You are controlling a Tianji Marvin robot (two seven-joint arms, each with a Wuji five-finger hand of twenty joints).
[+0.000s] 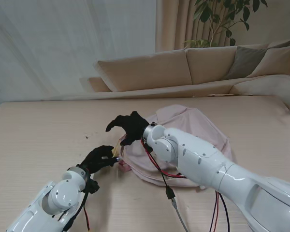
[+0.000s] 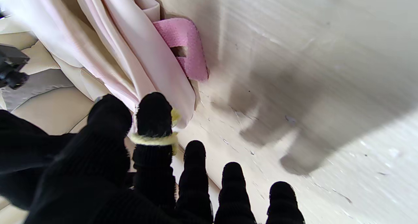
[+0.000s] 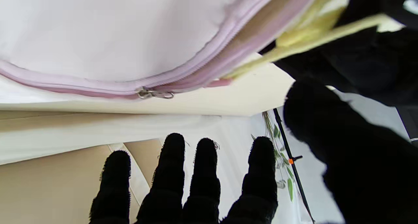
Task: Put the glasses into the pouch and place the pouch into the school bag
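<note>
The left hand (image 1: 99, 158) has a yellow cord (image 2: 153, 139) looped over one finger at the near rim of the pink school bag (image 1: 193, 130); a pink strap (image 2: 186, 47) lies just beyond its fingertips. The right hand (image 1: 129, 126) hovers over the bag's unzipped mouth, fingers spread, gripping nothing. Bare bench (image 1: 43, 130) stretches wide to the left hand's outer side. A sofa (image 1: 183, 67) stands past the far edge. Glasses and pouch cannot be made out.

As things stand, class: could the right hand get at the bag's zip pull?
Probably yes. The right hand hangs open at the bag mouth, fingers spread and holding nothing, and the zip pull lies bare on the rim ahead of its fingertips. The left hand works at another part of the rim.
</note>
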